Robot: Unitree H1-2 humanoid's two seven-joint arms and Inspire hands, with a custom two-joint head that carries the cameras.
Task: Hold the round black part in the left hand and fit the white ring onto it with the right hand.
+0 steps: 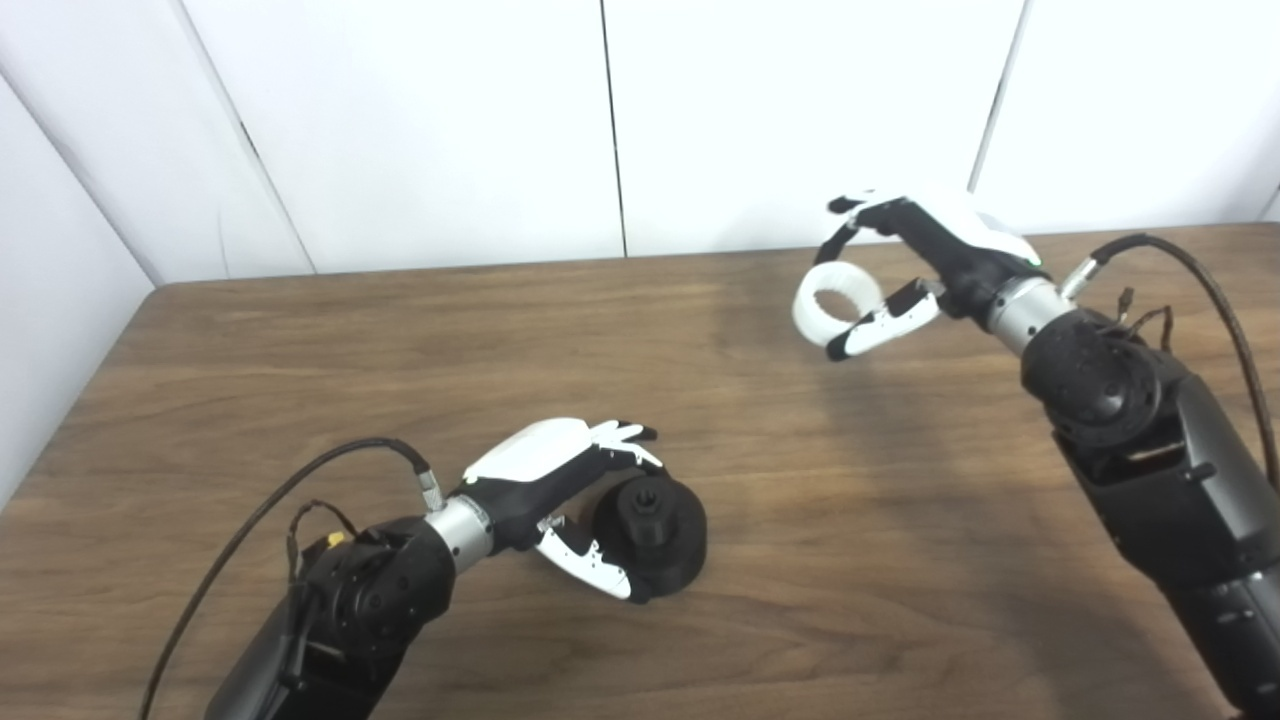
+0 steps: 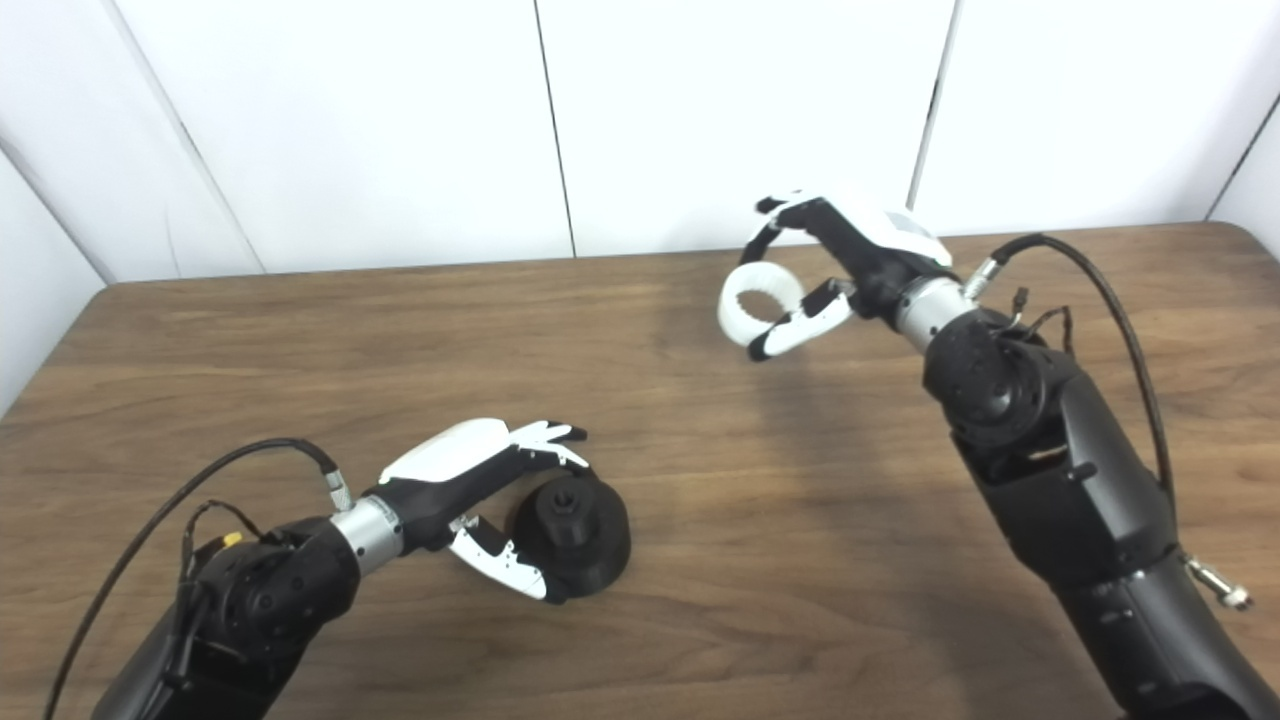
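Note:
The round black part sits on the wooden table at the front left, a hub standing up from its middle. My left hand is closed around its left side, fingers over the back rim and thumb against the front. My right hand is raised at the far right and pinches the white ring between fingers and thumb, well above the table. The ring's opening faces me. The ring is far to the right of the black part and behind it.
White wall panels stand behind the table's far edge. Black cables loop off both forearms. A shadow lies on the wood under the right hand.

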